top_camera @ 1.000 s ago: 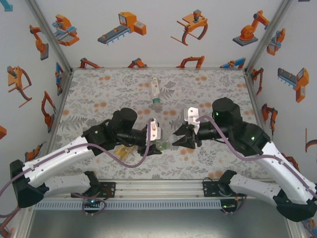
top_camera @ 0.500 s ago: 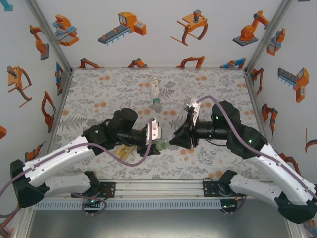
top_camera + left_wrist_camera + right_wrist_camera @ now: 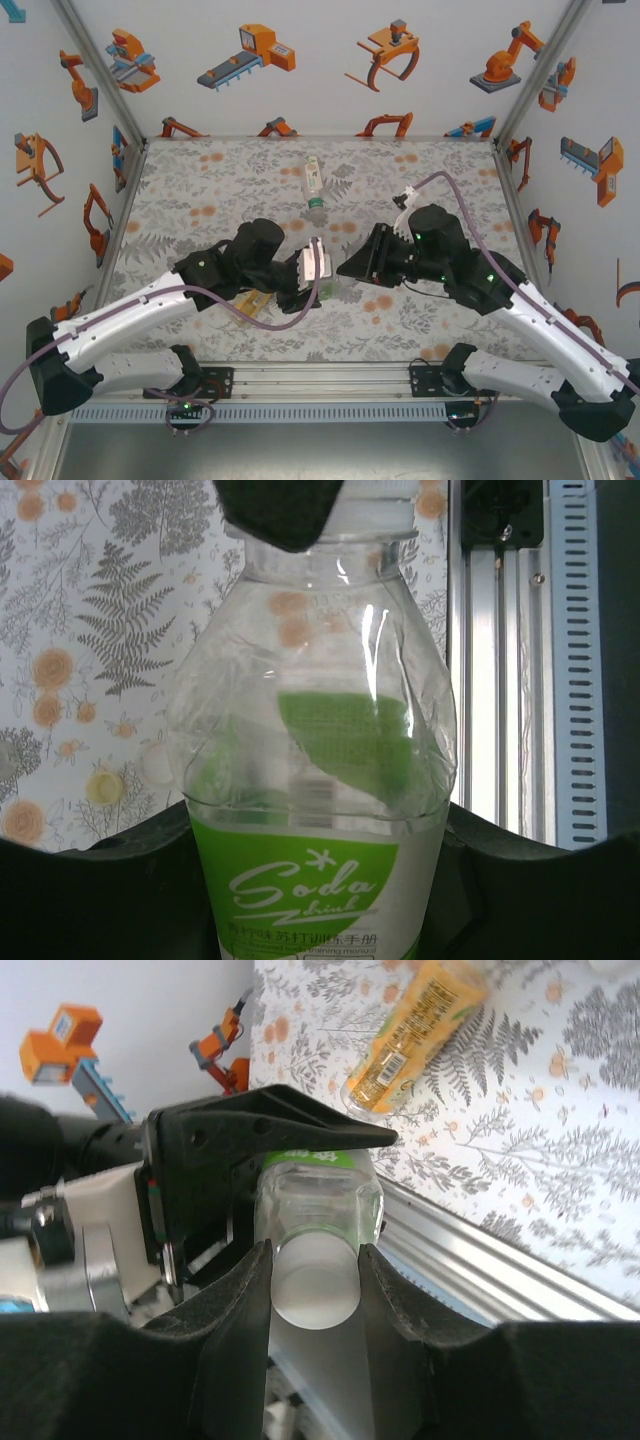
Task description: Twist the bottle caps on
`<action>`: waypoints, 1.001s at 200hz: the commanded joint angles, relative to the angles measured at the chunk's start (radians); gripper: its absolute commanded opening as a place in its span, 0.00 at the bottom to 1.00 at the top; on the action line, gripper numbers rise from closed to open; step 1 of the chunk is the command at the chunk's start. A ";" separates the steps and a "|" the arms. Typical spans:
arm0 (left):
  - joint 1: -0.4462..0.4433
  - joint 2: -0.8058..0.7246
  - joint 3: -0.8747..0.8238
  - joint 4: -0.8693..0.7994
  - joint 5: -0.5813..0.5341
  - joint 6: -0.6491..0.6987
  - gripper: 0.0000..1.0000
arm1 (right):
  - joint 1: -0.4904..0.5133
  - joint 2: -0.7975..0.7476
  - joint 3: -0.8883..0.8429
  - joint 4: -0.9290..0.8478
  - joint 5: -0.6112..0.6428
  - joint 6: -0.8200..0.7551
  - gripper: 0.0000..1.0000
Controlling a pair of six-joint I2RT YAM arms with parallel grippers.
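Observation:
My left gripper [image 3: 320, 880] is shut on the short green-labelled bottle [image 3: 320, 780], holding it off the table with its neck toward the right arm. A whitish cap [image 3: 315, 1285] sits on that neck, and my right gripper [image 3: 315, 1282] is shut on the cap, one finger on each side. In the top view the two grippers [image 3: 318, 278] [image 3: 352, 268] meet over the near middle of the table. The orange-yellow bottle [image 3: 250, 303] lies on its side under the left arm. The clear bottle with the green neck [image 3: 314, 185] lies at the back.
The aluminium rail [image 3: 480, 1260] at the table's near edge runs well in front of the held bottle. A small pale yellow disc [image 3: 103, 785] lies on the patterned mat; I cannot tell whether it is a cap. Printed walls enclose the table on three sides.
The right gripper turned at the bottle's neck, staying shut on the cap. The left gripper stayed nearly still with the bottle.

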 commanded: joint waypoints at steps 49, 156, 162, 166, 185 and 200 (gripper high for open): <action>-0.015 0.009 0.024 0.085 -0.066 0.007 0.47 | 0.011 0.024 0.044 -0.068 0.050 0.218 0.00; -0.014 -0.024 0.001 0.093 -0.061 -0.002 0.81 | -0.019 0.095 0.069 -0.147 0.112 0.039 0.00; -0.014 -0.030 -0.002 0.093 -0.063 -0.003 0.81 | -0.027 0.108 0.077 -0.166 0.115 0.012 0.00; -0.014 -0.032 -0.004 0.092 -0.066 -0.002 0.81 | -0.034 0.118 0.084 -0.179 0.118 -0.007 0.00; -0.015 -0.044 -0.009 0.082 -0.076 -0.002 0.81 | -0.083 0.169 0.124 -0.230 0.122 -0.105 0.00; -0.015 -0.055 -0.015 0.075 -0.086 -0.004 0.81 | -0.135 0.210 0.155 -0.248 0.115 -0.185 0.00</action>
